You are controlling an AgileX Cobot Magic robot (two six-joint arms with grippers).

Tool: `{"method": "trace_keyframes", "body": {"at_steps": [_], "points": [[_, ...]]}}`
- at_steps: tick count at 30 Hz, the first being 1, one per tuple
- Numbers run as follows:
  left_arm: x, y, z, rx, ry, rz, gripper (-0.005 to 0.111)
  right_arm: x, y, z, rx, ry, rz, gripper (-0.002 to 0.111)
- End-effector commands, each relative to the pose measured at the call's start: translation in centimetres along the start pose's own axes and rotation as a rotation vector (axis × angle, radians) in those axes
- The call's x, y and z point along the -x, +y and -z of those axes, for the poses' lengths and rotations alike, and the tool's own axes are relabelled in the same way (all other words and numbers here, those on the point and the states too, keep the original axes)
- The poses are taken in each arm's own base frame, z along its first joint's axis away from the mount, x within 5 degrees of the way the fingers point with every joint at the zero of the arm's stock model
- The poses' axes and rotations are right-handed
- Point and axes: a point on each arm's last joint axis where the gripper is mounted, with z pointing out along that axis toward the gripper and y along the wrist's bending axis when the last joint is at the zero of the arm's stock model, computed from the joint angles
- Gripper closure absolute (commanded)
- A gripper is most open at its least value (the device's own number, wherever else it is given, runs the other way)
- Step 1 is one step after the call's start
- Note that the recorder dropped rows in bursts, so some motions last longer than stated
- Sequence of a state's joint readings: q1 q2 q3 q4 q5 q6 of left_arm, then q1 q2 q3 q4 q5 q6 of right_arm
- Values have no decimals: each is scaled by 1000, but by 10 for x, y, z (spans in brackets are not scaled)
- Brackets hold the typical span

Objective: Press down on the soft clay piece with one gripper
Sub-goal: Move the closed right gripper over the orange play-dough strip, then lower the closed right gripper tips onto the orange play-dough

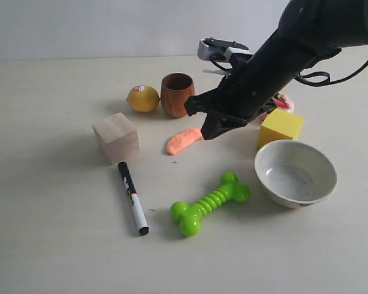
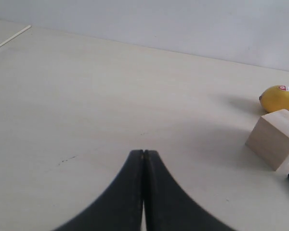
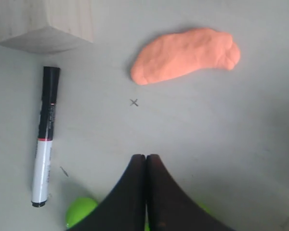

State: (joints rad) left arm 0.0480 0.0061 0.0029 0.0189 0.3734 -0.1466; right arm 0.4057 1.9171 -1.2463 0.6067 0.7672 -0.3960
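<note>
Salmon clay (image 1: 183, 141), closed pincer (image 1: 206, 132) seemingly above edge

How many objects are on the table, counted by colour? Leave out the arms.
Yellow: 2 (lemon, block)
Wood brown: 2 (cup, cube)
Orange: 1 (soft clay piece)
Green: 1 (bone toy)
White: 1 (bowl)
Black-and-white: 1 (marker)
Pink, partly hidden: 1 (object)
Total: 9

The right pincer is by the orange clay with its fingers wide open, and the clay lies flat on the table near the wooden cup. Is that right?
Not quite. The right pincer is shut, no gap at its tip, as the right wrist view shows. The rest holds: it is by the orange clay, which lies flat on the table near the wooden cup.
</note>
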Motion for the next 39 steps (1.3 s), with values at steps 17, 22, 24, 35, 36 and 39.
{"method": "trace_keyframes", "body": {"at_steps": [17, 22, 24, 35, 36, 39], "points": [[2, 0, 1, -1, -17, 5, 107, 33, 58, -14, -286, 26, 174, 108], [2, 0, 1, -1, -17, 5, 107, 45, 57, -24, -299, 28, 183, 108], [2, 0, 1, -1, -17, 5, 107, 46, 53, -31, -311, 26, 139, 108], [2, 0, 1, -1, -17, 5, 107, 53, 41, -60, -346, 23, 125, 108], [2, 0, 1, -1, -17, 5, 107, 55, 41, -61, -346, 23, 125, 108], [2, 0, 1, -1, -17, 5, 107, 60, 42, -62, -344, 11, 127, 108]]}}
